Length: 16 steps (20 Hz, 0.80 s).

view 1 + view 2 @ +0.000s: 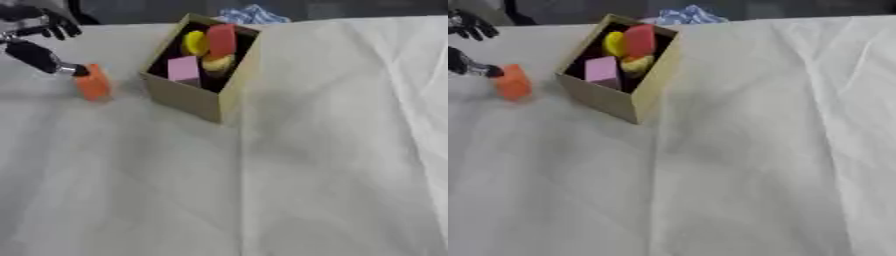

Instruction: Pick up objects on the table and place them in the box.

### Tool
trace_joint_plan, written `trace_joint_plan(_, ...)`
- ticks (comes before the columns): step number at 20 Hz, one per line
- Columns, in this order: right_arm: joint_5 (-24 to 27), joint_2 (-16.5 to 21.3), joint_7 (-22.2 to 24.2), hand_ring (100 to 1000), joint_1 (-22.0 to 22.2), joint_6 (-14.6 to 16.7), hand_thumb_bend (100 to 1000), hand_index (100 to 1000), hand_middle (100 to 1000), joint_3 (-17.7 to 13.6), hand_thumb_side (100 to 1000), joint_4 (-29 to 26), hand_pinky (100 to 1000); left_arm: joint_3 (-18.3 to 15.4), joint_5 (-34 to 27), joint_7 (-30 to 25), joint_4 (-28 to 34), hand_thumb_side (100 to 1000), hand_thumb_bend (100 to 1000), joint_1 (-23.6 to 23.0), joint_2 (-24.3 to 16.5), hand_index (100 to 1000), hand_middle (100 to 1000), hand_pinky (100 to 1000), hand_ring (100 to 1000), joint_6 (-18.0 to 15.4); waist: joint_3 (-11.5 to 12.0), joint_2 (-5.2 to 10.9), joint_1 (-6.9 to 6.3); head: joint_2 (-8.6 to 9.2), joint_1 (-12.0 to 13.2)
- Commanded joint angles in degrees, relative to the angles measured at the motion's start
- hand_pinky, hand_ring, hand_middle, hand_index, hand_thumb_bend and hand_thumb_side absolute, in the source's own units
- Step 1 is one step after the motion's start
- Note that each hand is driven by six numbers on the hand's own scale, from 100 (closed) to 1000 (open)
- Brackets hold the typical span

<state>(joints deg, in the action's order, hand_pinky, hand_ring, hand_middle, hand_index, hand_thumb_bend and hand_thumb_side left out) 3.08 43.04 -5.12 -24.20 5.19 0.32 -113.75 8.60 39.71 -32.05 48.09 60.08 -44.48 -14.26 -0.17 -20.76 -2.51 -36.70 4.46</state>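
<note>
An orange block (92,83) stands on the white cloth, left of the box. The cardboard box (185,98) is open at the top and holds a pink block (183,69), a red piece (221,40) and yellow pieces (196,43). My left hand (33,56) comes in from the upper left corner. Its thumb tip touches the upper left edge of the orange block, while its fingers (58,26) are spread well above and apart from the block. Nothing is held. My right hand shows in neither view.
A crumpled blue cloth (255,15) lies behind the box at the table's far edge. The white tablecloth (289,180) is creased, with a fold running down the right side.
</note>
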Motion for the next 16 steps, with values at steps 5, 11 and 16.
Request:
trace_joint_plan(5,-0.3,0.6,-0.4,801,-0.5,-0.6,100,805,710,-0.9,642,-0.8,885,-0.9,3.2,0.6,-3.3,477,641,1.8,-1.1,917,831,848,828,0.3,-0.2,0.58,0.19,1.22,0.5)
trace_joint_plan(11,-0.4,0.3,-0.6,798,-0.3,-0.7,100,803,707,-1.2,645,-0.8,884,-2.0,5.7,2.8,-6.0,465,612,2.4,0.2,913,826,846,823,0.2,-0.4,0.04,0.37,1.68,0.8)
trace_joint_plan(16,-0.7,0.3,-1.0,798,-0.1,-0.9,100,803,706,-1.4,645,-0.8,884,-2.3,5.9,3.7,-7.0,471,594,2.7,0.9,902,813,841,817,-0.2,-0.7,-0.44,0.53,1.92,0.9)
